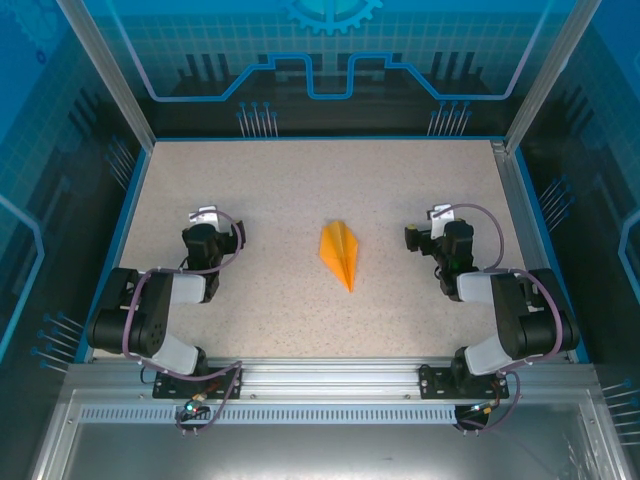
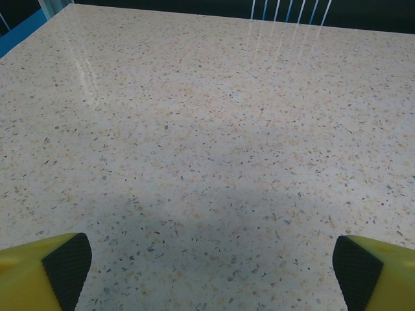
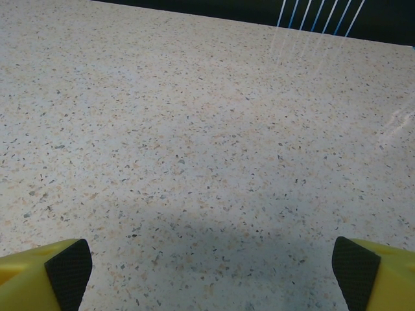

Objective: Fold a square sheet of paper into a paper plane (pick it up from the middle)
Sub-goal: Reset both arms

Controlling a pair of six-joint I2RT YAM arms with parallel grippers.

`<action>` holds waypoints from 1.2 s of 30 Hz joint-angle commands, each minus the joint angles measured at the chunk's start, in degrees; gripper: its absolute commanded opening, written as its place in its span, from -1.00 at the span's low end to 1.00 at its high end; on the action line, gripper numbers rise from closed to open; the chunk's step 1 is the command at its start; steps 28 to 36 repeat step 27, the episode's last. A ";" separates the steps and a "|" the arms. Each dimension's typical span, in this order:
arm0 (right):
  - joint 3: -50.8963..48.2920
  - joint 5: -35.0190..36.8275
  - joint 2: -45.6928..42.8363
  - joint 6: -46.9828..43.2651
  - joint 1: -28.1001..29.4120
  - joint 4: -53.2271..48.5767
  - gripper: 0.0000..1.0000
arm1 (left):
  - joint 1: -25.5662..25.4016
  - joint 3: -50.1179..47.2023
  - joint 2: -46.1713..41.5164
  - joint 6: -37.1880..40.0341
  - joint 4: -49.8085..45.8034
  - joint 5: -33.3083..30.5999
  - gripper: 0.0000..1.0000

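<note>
as it lies on the table — paper plane points nearward.

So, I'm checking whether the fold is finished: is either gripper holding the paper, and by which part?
Nothing is held. The left gripper and right gripper are open; the paper plane lies free between them.

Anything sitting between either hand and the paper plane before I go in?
Nothing visible. The paper plane lies alone mid-table, and just bare speckled table separates it from the left hand and the right hand, both open and empty.
</note>
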 commanded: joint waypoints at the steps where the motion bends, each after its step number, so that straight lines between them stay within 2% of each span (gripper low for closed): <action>1: 0.84 0.04 0.20 0.62 -0.19 1.60 0.98 | -0.13 0.33 -0.01 0.41 1.79 1.12 0.97; 36: 1.11 -1.53 0.20 0.74 -0.83 0.90 0.99 | -0.13 0.29 -0.01 0.41 1.84 1.15 0.98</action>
